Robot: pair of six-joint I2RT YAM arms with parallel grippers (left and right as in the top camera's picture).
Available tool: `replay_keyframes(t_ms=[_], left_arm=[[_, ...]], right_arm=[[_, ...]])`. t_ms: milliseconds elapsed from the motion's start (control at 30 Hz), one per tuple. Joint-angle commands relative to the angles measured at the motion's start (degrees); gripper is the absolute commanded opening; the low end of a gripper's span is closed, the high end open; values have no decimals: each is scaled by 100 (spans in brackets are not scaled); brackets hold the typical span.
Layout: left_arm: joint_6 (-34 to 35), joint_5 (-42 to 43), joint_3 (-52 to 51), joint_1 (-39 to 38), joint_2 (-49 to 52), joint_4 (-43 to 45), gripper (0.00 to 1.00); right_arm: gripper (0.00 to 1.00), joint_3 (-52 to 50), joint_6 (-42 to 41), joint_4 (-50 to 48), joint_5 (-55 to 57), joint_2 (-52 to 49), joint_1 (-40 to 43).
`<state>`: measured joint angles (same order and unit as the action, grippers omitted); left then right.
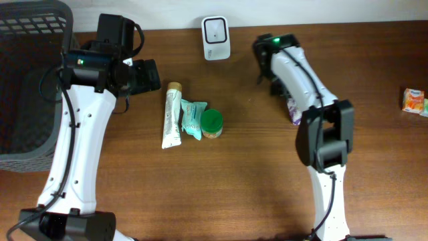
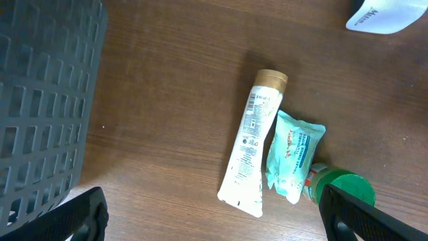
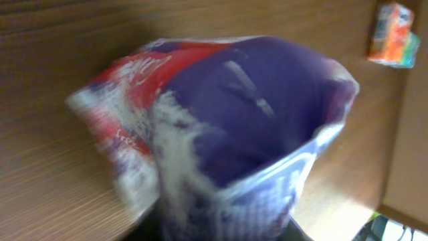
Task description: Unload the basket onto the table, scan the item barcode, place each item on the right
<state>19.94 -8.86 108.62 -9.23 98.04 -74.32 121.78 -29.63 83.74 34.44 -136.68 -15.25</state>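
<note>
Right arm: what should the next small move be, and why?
Probably lay the held purple packet down on the table and open the right pincer. The packet fills the blurred wrist view, already held between the fingers, and the white scanner stands well apart from it, so a set-down is likely ahead.

I am looking down on a brown wood-grain tabletop, which is filling nearly the whole overhead view. A pale off-white strip is running beyond its far edge; wall or floor, I cannot tell. A dark grey plastic lattice basket is sitting at the left end. Light is falling soft and even, and shadows are staying short.
</note>
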Motion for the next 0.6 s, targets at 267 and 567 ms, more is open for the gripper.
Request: replay_keyframes(t_ms=[267,567], left_arm=[[-26,-42,0,-35,11,4,99],[-26,-42,0,-35,11,4,99]], right_arm=[[99,2498,1093,573,-1849,46,-437],[99,1377,4883,1141,-6787,37,2173]])
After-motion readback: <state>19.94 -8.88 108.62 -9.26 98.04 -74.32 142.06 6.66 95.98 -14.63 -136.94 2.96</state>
